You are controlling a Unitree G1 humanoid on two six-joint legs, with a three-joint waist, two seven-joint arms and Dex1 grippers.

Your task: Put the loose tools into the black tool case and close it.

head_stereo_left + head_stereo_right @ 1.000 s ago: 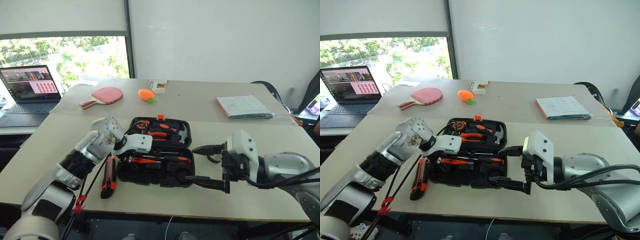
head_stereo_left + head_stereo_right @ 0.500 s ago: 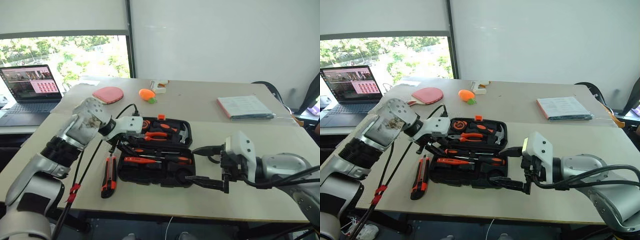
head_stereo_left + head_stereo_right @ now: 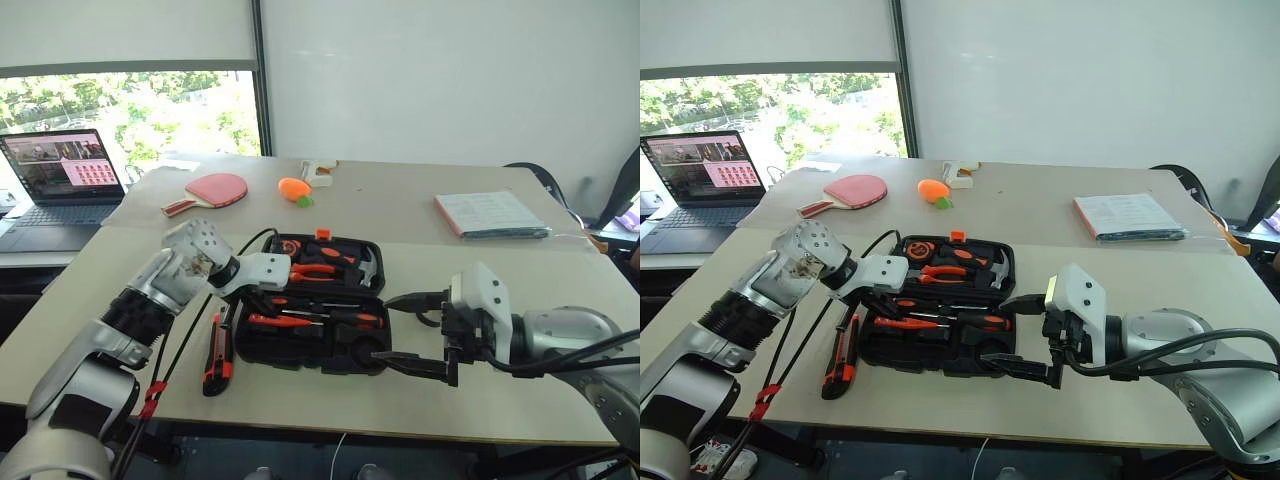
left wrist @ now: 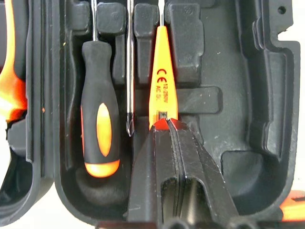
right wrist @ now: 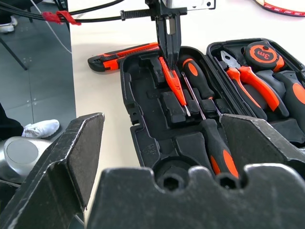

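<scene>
Currently left gripper (image 4: 167, 125) is clenched on the butt end of the thin orange screwdriver (image 4: 160, 76), which lies in a slot of the tool case (image 3: 345, 353), beside 2 black-and-orange screwdrivers (image 4: 99, 119). Looks like a seating or re-seating step; whether that tool is fully down in its slot is hard to tell. Right gripper (image 3: 412, 332) is released, jaws wide, hanging just off the case's near right corner, touching nothing. Utility knife (image 3: 215, 355) lies loose on the table (image 3: 300, 405), just left of the case. Next move, my read: let go of the thin screwdriver, pick the knife, then shut the lid. Left gripper hides part of the case's left side in the head views; tape roll can be made out.
</scene>
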